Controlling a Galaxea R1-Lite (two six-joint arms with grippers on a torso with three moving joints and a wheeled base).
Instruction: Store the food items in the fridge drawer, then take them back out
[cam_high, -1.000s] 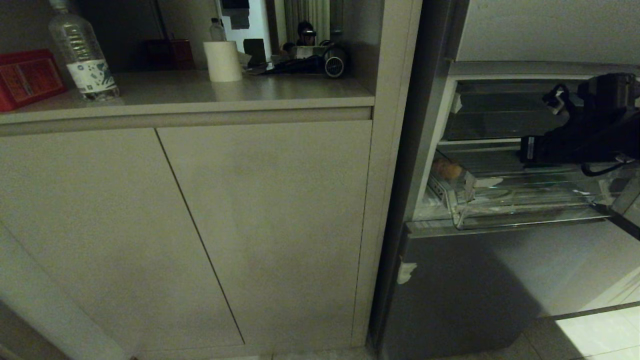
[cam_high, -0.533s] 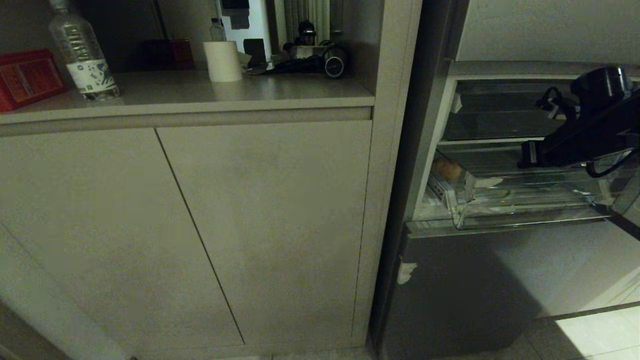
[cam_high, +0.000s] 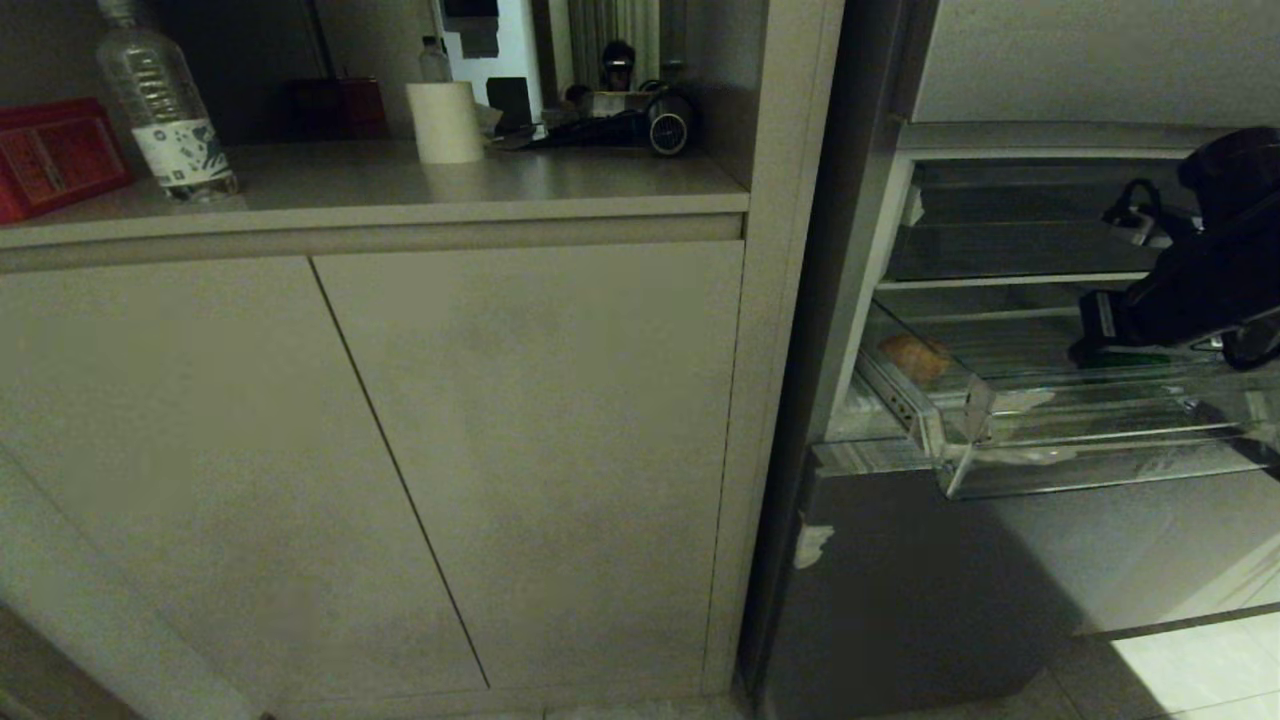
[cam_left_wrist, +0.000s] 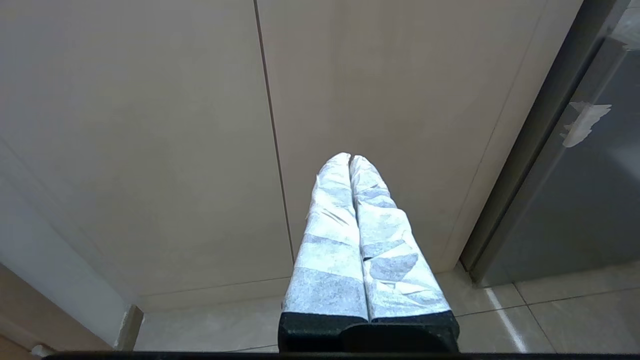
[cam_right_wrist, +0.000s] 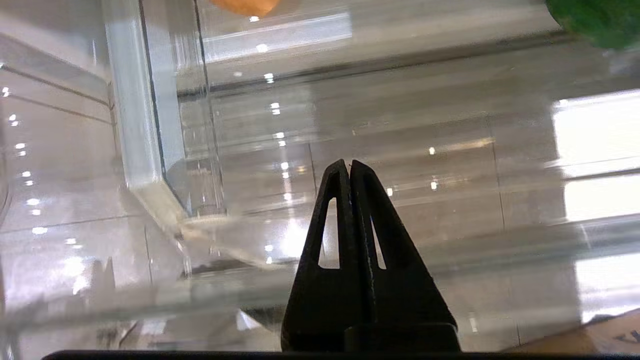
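Fingers (cam_right_wrist: 345, 210) of the right gripper (cam_right_wrist: 349, 167) pressed together, empty, over the fridge drawer (cam_high: 1060, 470) at right; left gripper (cam_left_wrist: 350, 160) clenched too.

The fridge drawer (cam_high: 1090, 470) has slid out more; its front lip now sticks out further past the fridge front. The right gripper (cam_high: 1085, 350) w/ its black arm moved back toward the right edge of the fridge & tipped down, tips pressed together. The brownish-orange food (cam_high: 915, 357) rode out w/ the drawer, near its back left corner. A bit of green food (cam_high: 1135, 355) now shows by the gripper.
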